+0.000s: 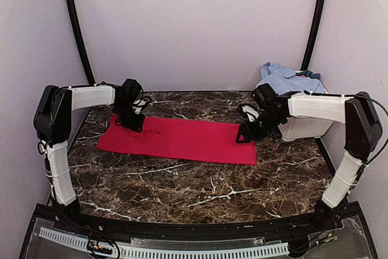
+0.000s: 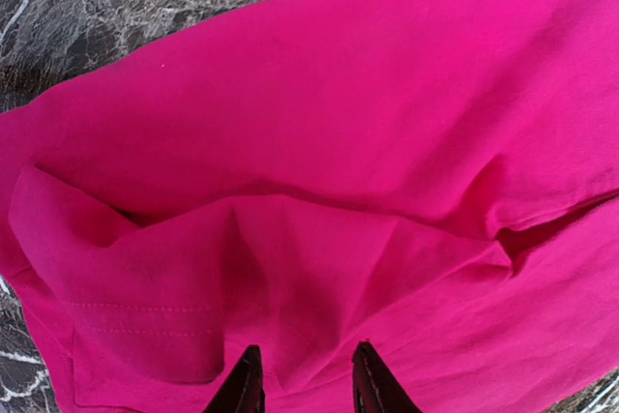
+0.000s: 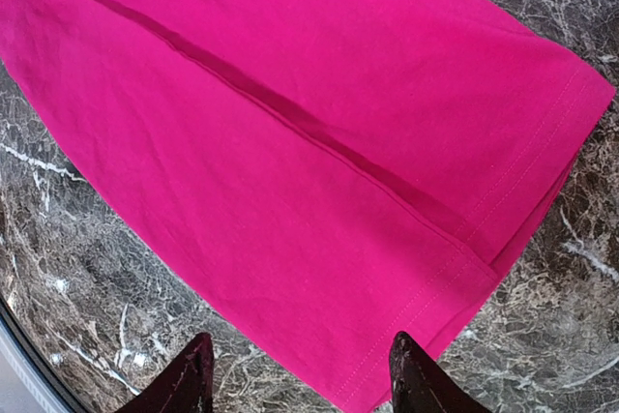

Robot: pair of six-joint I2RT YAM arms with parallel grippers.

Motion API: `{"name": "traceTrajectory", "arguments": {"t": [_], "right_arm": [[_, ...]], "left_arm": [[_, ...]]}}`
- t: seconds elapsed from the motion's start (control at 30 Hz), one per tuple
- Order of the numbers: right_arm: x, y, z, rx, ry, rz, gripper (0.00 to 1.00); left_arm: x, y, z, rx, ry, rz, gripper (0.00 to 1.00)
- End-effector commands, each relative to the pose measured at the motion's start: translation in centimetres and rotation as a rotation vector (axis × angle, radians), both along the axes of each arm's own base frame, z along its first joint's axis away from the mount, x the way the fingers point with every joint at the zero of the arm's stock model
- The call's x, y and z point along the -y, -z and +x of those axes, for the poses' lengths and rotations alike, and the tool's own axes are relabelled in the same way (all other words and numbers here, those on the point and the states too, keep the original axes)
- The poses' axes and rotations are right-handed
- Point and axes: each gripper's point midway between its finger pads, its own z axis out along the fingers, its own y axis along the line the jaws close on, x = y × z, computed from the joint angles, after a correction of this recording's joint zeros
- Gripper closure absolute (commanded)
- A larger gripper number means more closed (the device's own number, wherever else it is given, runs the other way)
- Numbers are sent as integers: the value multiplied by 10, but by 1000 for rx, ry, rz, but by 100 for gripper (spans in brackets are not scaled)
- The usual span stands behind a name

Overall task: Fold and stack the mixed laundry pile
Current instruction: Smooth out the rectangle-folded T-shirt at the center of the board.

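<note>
Risks first. The left claw [image 2: 305, 374] sits over a bunched ridge at the end of the red garment [image 2: 319, 142]. It could catch only the top layer, or grab a wrinkle along with it, and the fold would then come out crooked. Its fingers stand narrowly apart with cloth rising between them, and I can't tell if they are truly clamped on it.

The right claw [image 3: 300, 374] is wide apart and holds nothing. Only the hem corner and bare counter [image 3: 97, 268] show between its fingers. Closing from here, it may miss the hem or scrape the marble. If one side lifts before the other has a hold, the garment will likely drag and skew. A long crease runs down the cloth in the right wrist view and could pull the fold line off.

In the top view the red garment lies flat, stretched left to right across the far half of the counter. The left claw is on its far left end. The right claw is at its far right corner, right at the edge. A light-blue shirt [image 1: 285, 77] is heaped on the white tub [image 1: 303, 128] at the right rear, behind the right arm. Nothing stacked is visible.
</note>
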Motion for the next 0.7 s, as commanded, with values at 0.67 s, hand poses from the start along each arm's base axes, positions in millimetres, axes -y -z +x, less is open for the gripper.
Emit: {"name": "traceTrajectory", "arguments": {"t": [0.67], "right_arm": [[-3, 5, 2, 5, -18, 11, 41]], "left_arm": [[-4, 2, -21, -60, 69, 65, 67]]}}
